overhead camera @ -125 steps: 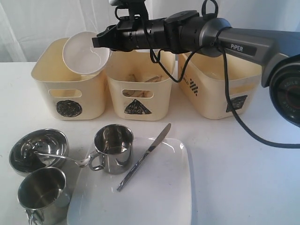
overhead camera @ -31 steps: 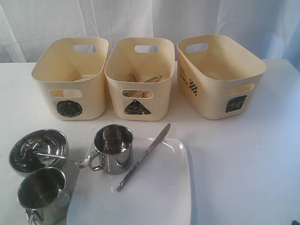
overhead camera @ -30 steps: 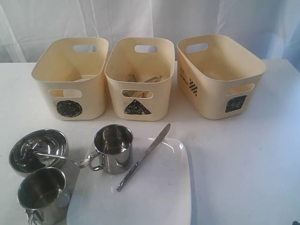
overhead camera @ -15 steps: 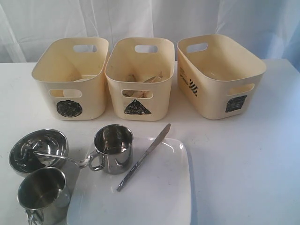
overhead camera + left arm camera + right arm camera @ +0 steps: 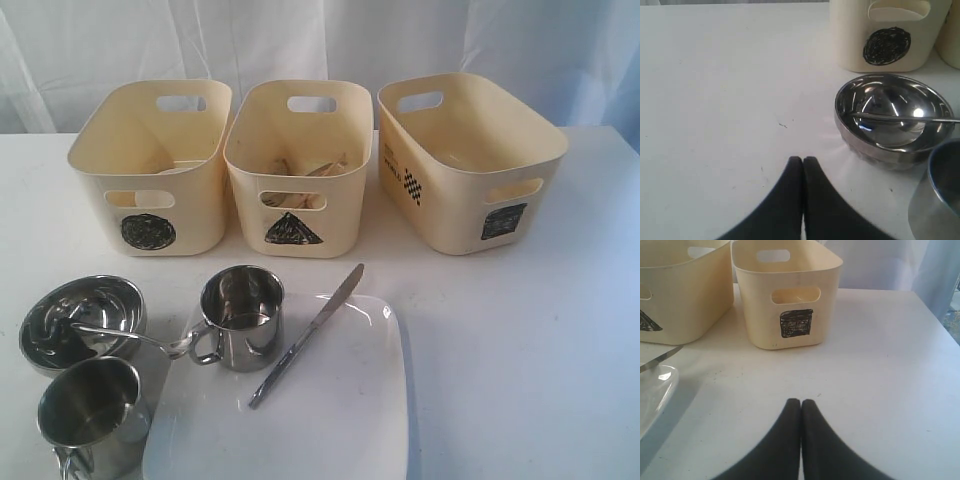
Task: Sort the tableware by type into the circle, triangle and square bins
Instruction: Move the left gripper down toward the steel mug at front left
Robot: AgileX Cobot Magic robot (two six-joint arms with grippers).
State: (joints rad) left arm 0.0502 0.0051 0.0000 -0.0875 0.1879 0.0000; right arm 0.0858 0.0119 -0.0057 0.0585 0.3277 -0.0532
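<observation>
My left pincer (image 5: 802, 161) was pressed together, empty. The bowl (image 5: 890, 97) sat near, ahead of it, with the spoon (image 5: 905, 119) across it. Risk: gripping the bowl could tip the spoon onto the counter (image 5: 715, 75). My right pincer (image 5: 800, 403) was likewise closed.

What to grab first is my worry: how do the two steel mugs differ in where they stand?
The far mug stands at the white plate's far left corner, beside the knife; the near mug stands left of the plate, in front of the steel bowl. The far mug's handle points left; the near mug's points toward the camera. Both are upright, steel and look empty.
</observation>
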